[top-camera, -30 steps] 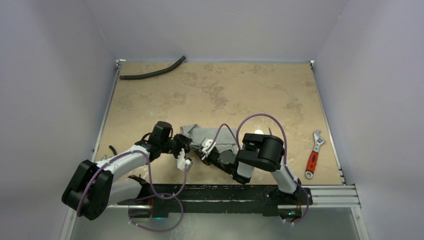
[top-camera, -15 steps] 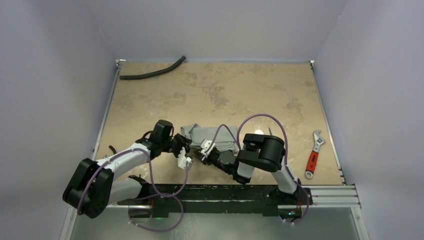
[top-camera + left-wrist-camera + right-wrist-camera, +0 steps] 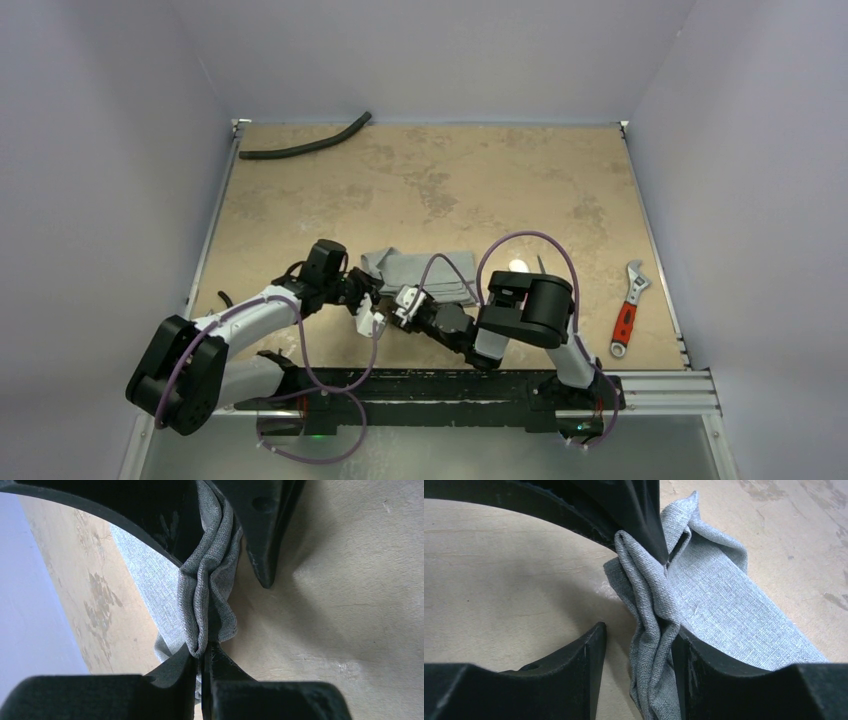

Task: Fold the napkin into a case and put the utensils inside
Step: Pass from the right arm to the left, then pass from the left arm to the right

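The left gripper (image 3: 202, 656) was clamped on the bunched napkin (image 3: 210, 590), presenting its edge between the parted jaws of the right gripper (image 3: 638, 635), probably for a regrip.

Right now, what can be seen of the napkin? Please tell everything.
The napkin is thin grey woven cloth, folded into a long strip that lies flat on the table. One end is bunched into folds, pinched by the left fingers; the open right fingers straddle it, one touching.
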Controlling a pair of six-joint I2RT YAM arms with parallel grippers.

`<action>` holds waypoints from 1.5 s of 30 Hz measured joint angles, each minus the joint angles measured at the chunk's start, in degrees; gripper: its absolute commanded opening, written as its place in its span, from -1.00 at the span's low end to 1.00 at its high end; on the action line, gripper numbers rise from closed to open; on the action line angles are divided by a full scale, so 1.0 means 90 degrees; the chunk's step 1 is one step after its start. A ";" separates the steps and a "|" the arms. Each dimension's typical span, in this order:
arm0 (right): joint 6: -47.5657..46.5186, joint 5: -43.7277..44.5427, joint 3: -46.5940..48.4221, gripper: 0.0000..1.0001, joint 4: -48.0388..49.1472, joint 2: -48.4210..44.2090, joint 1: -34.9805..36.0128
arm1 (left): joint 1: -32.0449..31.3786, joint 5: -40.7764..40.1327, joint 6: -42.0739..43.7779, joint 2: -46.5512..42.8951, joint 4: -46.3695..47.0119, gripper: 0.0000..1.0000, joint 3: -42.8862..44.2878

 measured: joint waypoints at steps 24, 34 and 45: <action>-0.0488 -0.0393 0.0194 -0.28 -0.0087 -0.0080 -0.0202 | 0.0000 -0.0015 -0.0087 0.0005 0.0010 -1.00 0.0000; -0.0333 -0.0534 0.0194 -0.51 -0.0117 -0.0141 -0.0211 | 0.0000 -0.0041 -0.0090 0.0005 0.0015 -1.00 -0.0002; -0.0219 -0.0520 0.0359 -0.51 -0.0163 -0.0277 -0.0209 | 0.0000 -0.0068 -0.0090 0.0005 0.0061 -1.00 -0.0002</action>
